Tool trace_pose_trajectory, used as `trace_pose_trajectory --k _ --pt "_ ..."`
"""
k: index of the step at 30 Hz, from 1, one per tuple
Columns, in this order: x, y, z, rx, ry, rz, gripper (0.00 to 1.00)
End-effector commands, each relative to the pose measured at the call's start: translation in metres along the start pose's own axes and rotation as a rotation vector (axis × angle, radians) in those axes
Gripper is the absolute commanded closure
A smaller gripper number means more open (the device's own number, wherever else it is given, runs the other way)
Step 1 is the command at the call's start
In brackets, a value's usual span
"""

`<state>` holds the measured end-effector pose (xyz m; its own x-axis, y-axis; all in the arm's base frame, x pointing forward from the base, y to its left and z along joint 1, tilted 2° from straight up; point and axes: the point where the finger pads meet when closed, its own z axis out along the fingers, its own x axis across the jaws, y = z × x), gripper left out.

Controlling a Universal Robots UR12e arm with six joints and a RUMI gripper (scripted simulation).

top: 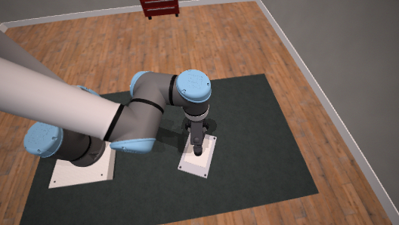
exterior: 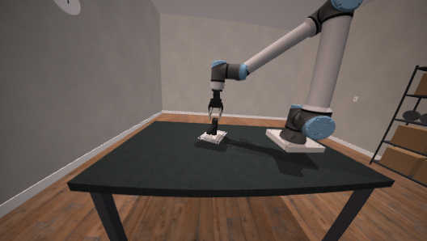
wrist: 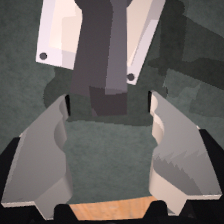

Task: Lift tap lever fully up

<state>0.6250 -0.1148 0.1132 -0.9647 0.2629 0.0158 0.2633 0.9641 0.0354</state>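
Observation:
A small dark tap (exterior: 212, 128) stands on a white base plate (exterior: 212, 137) near the middle of the black table. In the top view the tap (top: 196, 145) is on its plate (top: 198, 155), just below the wrist. My gripper (exterior: 214, 116) points straight down, right above the tap. In the wrist view the tap's dark grey lever (wrist: 106, 65) lies just beyond the fingertips, centred between them. The gripper (wrist: 109, 107) is partly open, with nothing between the two jaws. I cannot tell whether the fingertips touch the lever.
The arm's own white mounting plate (top: 83, 171) sits on the table to the left of the tap. A shelf with boxes (exterior: 408, 133) stands off the table at the right. A red cabinet (top: 159, 7) stands at the far wall.

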Motion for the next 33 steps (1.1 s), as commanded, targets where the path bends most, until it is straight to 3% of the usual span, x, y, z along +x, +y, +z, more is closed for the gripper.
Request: trace_pose_trajectory --k 1,33 --pt "-0.001 0.000 0.003 0.000 -0.002 0.000 0.60" --pt "-0.001 0.000 0.016 0.000 -0.002 0.000 0.60"
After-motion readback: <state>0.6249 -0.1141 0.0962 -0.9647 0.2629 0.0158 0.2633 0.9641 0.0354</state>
